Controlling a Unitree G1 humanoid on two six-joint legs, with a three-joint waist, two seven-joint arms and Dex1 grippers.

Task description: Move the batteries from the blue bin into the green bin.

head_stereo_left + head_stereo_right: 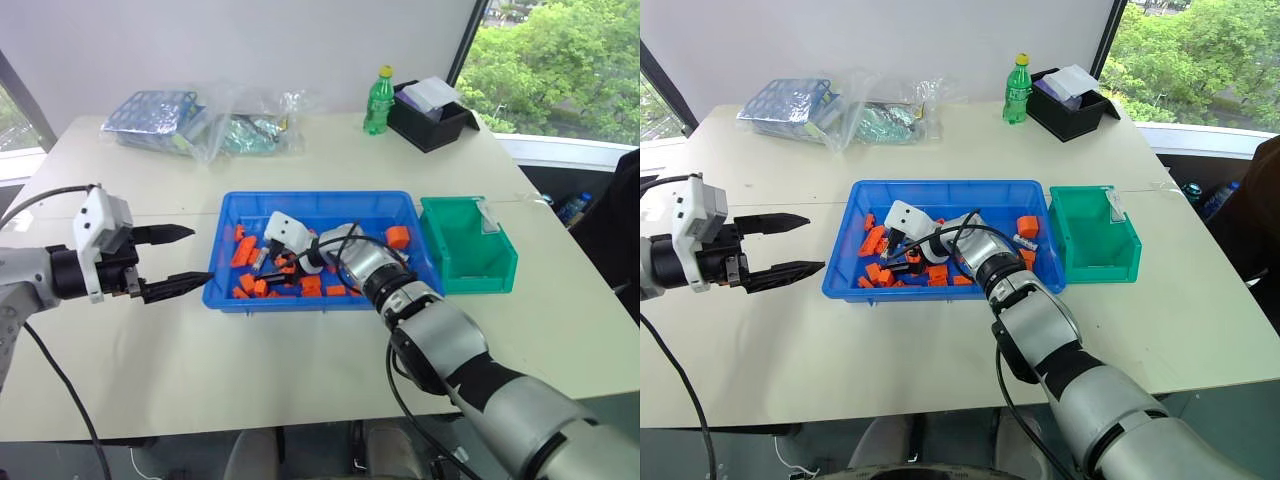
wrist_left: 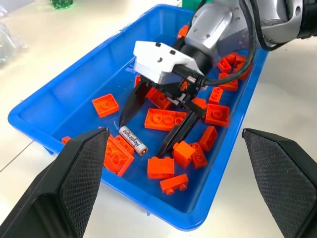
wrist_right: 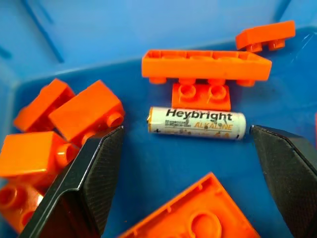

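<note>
Right gripper (image 2: 151, 131) spread wide, empty, straddling battery (image 3: 197, 123) in blue bin (image 1: 315, 202); light, rigid, slick cylinder likely rolls, pinch mid-body.

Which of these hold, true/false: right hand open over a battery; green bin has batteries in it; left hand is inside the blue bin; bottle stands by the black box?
1. The right hand is open over a battery. True.
2. The green bin holds batteries. False: it looks empty.
3. The left hand is inside the blue bin. False: it hangs open outside the bin's left end.
4. The green bottle stands beside the black box. True.
</note>
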